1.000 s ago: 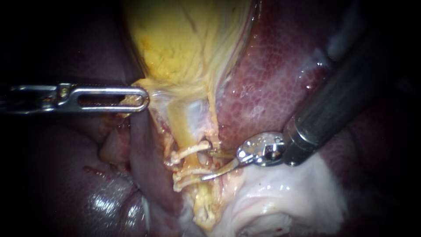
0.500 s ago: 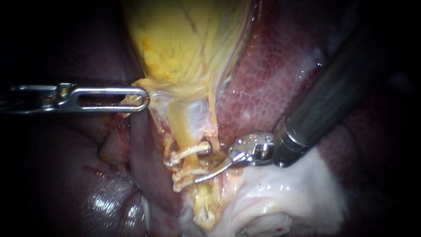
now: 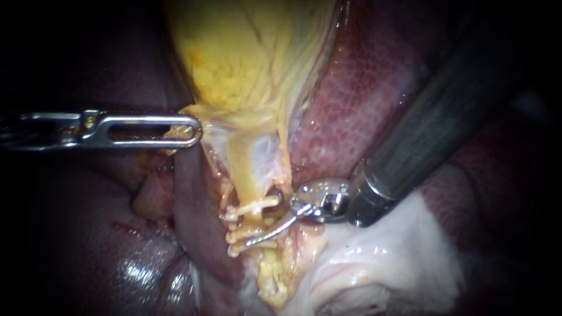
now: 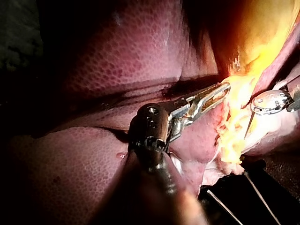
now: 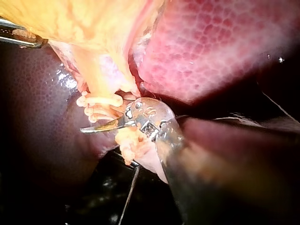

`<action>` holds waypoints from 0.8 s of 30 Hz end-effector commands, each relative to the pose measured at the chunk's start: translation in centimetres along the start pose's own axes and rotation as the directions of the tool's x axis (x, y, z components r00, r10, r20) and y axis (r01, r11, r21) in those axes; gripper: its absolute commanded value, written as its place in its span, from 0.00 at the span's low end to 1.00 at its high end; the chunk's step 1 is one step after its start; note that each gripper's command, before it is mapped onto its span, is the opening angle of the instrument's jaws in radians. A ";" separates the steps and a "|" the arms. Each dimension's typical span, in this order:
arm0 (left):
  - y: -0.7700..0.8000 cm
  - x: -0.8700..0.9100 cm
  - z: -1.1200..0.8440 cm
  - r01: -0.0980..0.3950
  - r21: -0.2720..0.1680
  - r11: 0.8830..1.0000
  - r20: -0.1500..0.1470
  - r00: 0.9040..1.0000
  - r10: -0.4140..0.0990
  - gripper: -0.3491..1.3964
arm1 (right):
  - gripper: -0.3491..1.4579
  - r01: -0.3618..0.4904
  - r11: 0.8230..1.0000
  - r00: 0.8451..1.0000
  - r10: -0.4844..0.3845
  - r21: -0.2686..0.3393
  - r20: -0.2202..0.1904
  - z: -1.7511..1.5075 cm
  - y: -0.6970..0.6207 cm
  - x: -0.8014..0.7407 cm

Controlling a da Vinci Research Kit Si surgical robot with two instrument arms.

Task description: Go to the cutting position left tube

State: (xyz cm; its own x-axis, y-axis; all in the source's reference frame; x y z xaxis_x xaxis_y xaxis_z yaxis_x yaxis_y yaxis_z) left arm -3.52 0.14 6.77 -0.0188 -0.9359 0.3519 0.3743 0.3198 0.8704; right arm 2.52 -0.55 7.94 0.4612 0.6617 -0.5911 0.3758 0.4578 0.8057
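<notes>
left instrument (image 3: 188,131) jaws clamped on gallbladder (image 3: 246,52) | right instrument (image 3: 263,221) jaws spread astride clipped tube (image 3: 244,175)

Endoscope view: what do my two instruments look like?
Left instrument: bright silver metal, with a long flat jaw that has a slot through it and a rounded tip. Right instrument: thick dark grey round shaft, a shiny silver riveted wrist, then two thin curved blades.
</notes>
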 end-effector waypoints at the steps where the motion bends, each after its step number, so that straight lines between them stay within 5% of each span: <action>1: 0.02 0.00 0.00 0.001 0.000 1.000 0.000 1.000 -0.001 0.00 | 0.79 0.001 1.000 1.000 -0.001 0.008 -0.006 0.02 0.01 0.02; 24: 0.08 -0.01 0.12 0.001 -0.004 1.000 0.003 1.000 -0.001 0.00 | 0.79 -0.003 0.999 0.999 0.004 0.042 -0.033 0.33 0.18 0.09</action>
State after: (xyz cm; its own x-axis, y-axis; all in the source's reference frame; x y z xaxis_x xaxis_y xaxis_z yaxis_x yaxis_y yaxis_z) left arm -3.60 0.19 6.87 -0.0221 -0.9357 0.3521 0.3782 0.3182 0.8693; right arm 2.90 -0.61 8.03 0.4358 0.6829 -0.5863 0.4076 0.4310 0.8050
